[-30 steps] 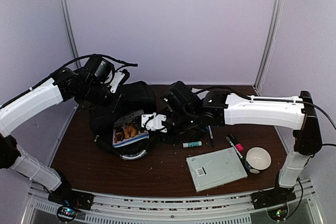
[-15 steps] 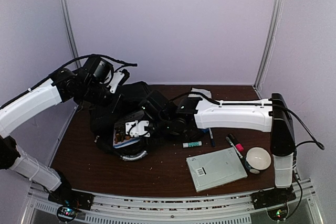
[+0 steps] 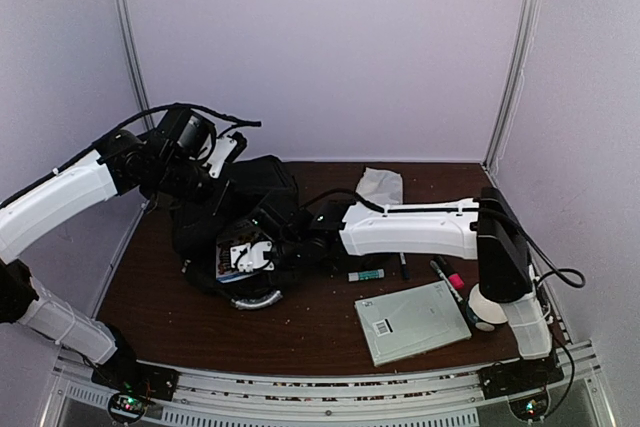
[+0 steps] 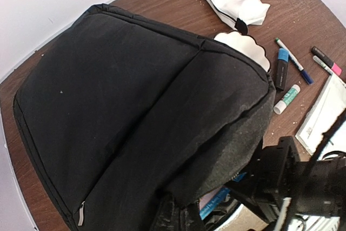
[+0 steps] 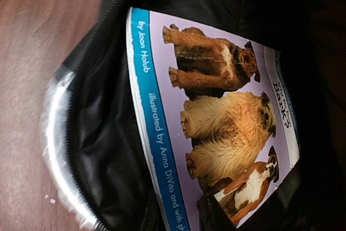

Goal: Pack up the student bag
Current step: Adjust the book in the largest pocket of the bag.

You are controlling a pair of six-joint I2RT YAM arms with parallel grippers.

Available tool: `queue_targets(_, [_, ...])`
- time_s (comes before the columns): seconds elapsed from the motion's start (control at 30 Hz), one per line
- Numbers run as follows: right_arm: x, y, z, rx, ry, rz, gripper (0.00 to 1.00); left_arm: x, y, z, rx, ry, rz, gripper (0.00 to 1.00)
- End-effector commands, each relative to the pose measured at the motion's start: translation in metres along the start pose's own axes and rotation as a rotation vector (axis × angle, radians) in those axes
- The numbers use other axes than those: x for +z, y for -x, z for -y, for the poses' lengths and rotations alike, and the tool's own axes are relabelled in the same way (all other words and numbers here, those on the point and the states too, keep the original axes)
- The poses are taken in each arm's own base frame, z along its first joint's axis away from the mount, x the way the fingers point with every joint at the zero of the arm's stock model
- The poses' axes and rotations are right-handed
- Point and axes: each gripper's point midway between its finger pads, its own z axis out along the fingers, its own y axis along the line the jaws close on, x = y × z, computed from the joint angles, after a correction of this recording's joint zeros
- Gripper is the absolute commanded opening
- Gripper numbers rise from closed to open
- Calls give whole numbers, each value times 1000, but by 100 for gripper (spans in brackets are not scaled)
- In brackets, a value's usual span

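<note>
The student bag [image 3: 255, 187] lies on its side at the table's left, black, its silvery handle [image 3: 255, 299] curving at the near end. My left gripper [image 3: 220, 183] is shut on the bag's upper flap and holds the mouth up; the bag's broad black side fills most of the left wrist view [image 4: 186, 217]. A picture book with dogs on a lilac cover [image 5: 216, 112] lies inside the bag's mouth. My right gripper [image 3: 248, 252] reaches into that mouth. Its dark fingertips stand apart either side of the book's blue edge [image 5: 186, 220], one of them over the cover.
Right of the bag lie a glue stick [image 3: 366, 274], a pen [image 3: 402, 265], a pink-capped marker [image 3: 450, 275] and a white notebook [image 3: 412, 321]. A white bowl [image 3: 490, 302] sits partly behind the right arm. A white pouch [image 3: 380, 185] rests at the back.
My right arm has stretched left, carrying its gripper a little further across the bag's mouth, over the book. The left arm has held still.
</note>
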Motion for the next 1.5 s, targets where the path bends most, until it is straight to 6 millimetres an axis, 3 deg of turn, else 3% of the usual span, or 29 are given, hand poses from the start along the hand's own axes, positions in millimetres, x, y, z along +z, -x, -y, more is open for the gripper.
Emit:
queue_targets(0.0, [8,9,28,36,-88,-9,25,-22,34,9,-10,-57,156,0])
queue_targets(0.23, [33,7,47,42,-150,-11,20,-22,28,11,-20,-72,147,0])
queue_targets(0.43, [55,-9,51,-23,-239,-57,17,-22,25,14,-16,-87,142,0])
queue_targets(0.67, [68,-13,65,-34,-355,-71,15,-20,23,15,-12,-94,138,0])
queue_targets(0.83, [70,-16,59,-55,-333,-81,15,-17,20,15,-10,-91,130,0])
queue_targets(1.0, [47,-8,48,-30,-297,-31,19,-13,17,10,-15,-67,123,0])
queue_targets(1.23, [-3,11,-9,-34,-86,78,39,12,1,0,-18,3,57,0])
queue_targets(1.37, [-39,16,-43,-20,69,137,44,29,-12,-4,-18,31,-2,0])
queue_targets(1.47, [-62,-8,-83,-17,236,107,45,39,-25,-6,-23,45,-55,0])
